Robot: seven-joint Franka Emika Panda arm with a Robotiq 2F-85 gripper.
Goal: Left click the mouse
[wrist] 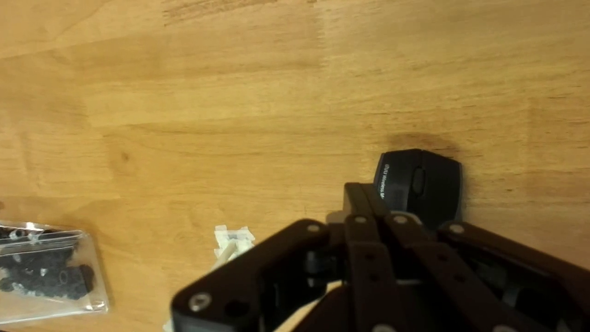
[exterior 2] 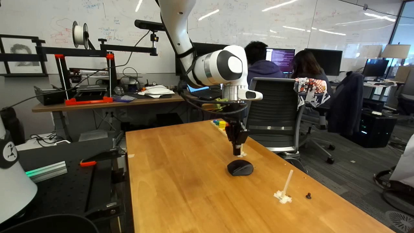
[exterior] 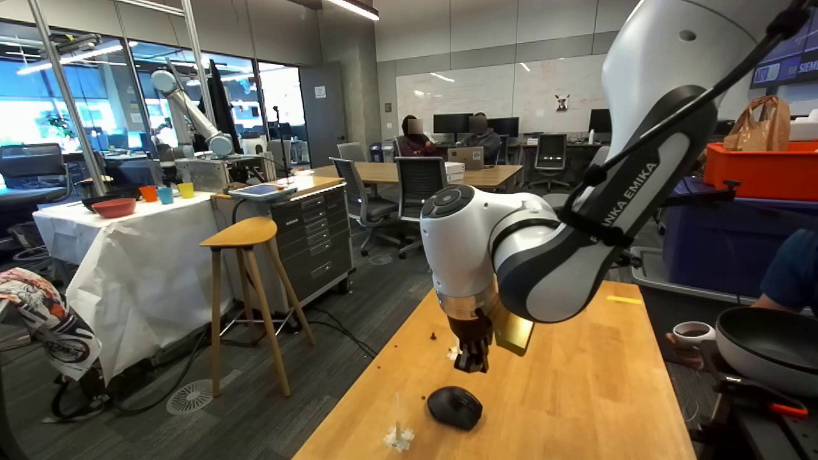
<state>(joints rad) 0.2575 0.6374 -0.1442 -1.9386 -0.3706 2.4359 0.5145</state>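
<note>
The black mouse [exterior: 455, 407] lies on the wooden table [exterior: 575, 383], and it shows in an exterior view [exterior 2: 240, 167] too. In the wrist view the mouse [wrist: 438, 189] is right of the fingertips, with its scroll wheel and white lettering visible; its rear is hidden behind the gripper. My gripper [wrist: 362, 186] has its two fingers pressed together with nothing between them. In both exterior views the gripper [exterior: 471, 367] points down and is above the table and apart from the mouse; it also shows there [exterior 2: 237, 152], a little above the mouse.
A thin upright peg on a taped base [exterior 2: 283, 195] stands near the mouse. Another taped base [wrist: 233, 240] is left of the gripper in the wrist view, beside a clear bag of dark bits [wrist: 46, 276]. A board with coloured pieces [exterior 2: 222, 124] lies at the table's edge.
</note>
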